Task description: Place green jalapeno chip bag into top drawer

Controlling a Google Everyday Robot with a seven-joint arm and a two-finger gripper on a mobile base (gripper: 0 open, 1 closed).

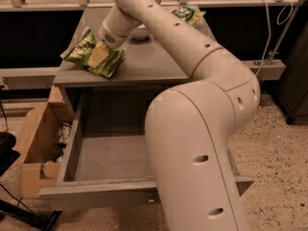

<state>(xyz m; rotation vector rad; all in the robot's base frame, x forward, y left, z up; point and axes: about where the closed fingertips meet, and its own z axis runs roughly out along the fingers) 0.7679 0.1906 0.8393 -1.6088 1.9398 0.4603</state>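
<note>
The green jalapeno chip bag [109,63], crumpled and light yellow-green, lies on the left part of the grey cabinet top [154,64]. My gripper [98,55] is down on the middle of the bag, touching it, at the end of the long white arm. The top drawer [103,154] stands pulled out below the cabinet top, with a plain grey inside that holds nothing I can see. Its right half is hidden behind my arm. A small metal knob [151,201] shows on its front.
A deeper-green bag [188,13] lies at the back right of the top. A white bowl [140,32] peeks out behind my arm. An open cardboard box [39,143] with items sits on the floor left of the drawer. A cable hangs at the right.
</note>
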